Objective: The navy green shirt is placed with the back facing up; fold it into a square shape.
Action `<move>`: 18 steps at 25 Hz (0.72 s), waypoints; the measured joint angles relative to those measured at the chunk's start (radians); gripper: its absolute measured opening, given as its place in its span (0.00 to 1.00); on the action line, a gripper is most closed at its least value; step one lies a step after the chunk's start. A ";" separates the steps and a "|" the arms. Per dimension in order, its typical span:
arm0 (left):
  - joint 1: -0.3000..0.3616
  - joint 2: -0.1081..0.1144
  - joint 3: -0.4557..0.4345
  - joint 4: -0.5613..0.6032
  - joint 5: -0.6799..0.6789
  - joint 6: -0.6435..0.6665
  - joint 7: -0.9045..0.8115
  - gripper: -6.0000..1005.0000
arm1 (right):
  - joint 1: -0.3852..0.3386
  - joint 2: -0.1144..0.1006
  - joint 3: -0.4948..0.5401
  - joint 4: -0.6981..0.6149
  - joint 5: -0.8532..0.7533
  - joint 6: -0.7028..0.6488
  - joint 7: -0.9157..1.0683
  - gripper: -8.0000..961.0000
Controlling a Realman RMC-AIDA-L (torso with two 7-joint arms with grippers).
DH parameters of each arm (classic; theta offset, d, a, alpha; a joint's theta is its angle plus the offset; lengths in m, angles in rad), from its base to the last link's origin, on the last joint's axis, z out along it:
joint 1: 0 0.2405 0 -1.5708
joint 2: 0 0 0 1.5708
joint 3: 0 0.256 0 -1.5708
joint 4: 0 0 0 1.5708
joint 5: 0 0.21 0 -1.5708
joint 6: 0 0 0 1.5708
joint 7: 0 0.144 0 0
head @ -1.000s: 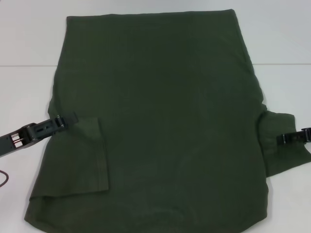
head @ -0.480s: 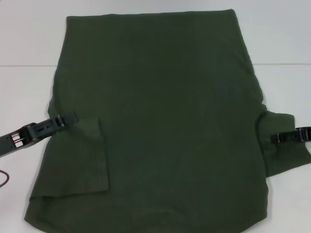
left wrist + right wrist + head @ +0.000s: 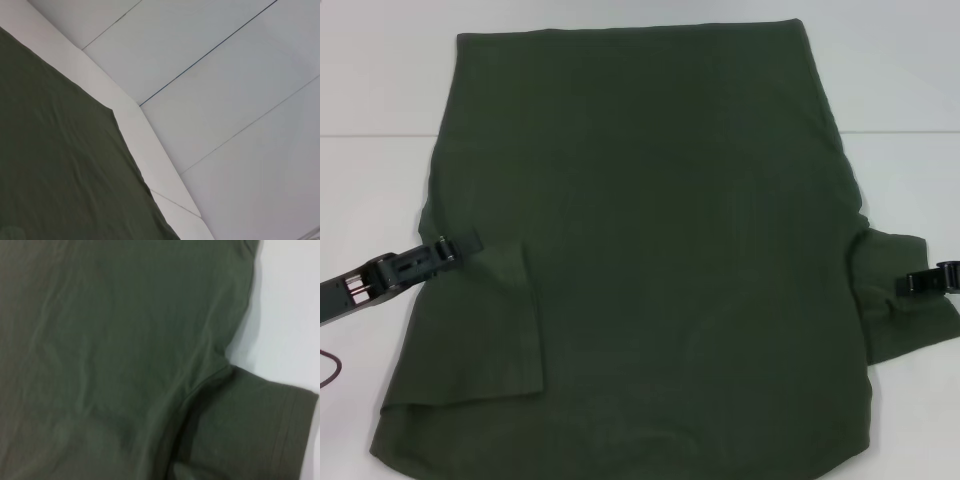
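Observation:
The navy green shirt (image 3: pixel 660 250) lies flat, plain back up, covering most of the white table (image 3: pixel 380 180). Its left sleeve (image 3: pixel 490 320) is folded inward onto the body. My left gripper (image 3: pixel 465 243) rests at the shirt's left edge, at the top of that folded sleeve. The right sleeve (image 3: pixel 905 335) still spreads outward, and my right gripper (image 3: pixel 903 284) sits over it near the armpit seam. The left wrist view shows the shirt's hem corner (image 3: pixel 50 165) on the table. In the right wrist view, shirt body (image 3: pixel 125 340) and right sleeve (image 3: pixel 250 425) are close below.
Bare white table shows left of the shirt and at the far right corner (image 3: pixel 900 90). A thin reddish cable (image 3: pixel 330 365) lies at the left edge. The shirt's shoulder end reaches the bottom of the head view.
My right gripper slid inward over the right sleeve, then drew back outward a little; the sleeve looks slightly wrinkled beside it. The left gripper and folded left sleeve have not moved.

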 joint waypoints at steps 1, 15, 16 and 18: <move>0.000 -0.001 0.000 0.000 0.000 0.000 0.000 0.88 | 0.000 0.001 0.000 0.000 -0.001 0.002 0.000 0.67; 0.012 -0.004 -0.002 0.000 -0.034 0.024 0.000 0.88 | -0.005 0.000 0.007 -0.009 -0.024 0.009 0.015 0.07; 0.014 -0.004 -0.001 0.000 -0.039 0.027 0.000 0.88 | -0.008 0.000 0.007 -0.016 -0.024 0.010 0.018 0.07; 0.019 -0.003 -0.001 0.000 -0.047 0.032 -0.001 0.88 | -0.012 -0.001 0.008 -0.030 -0.025 0.011 0.026 0.05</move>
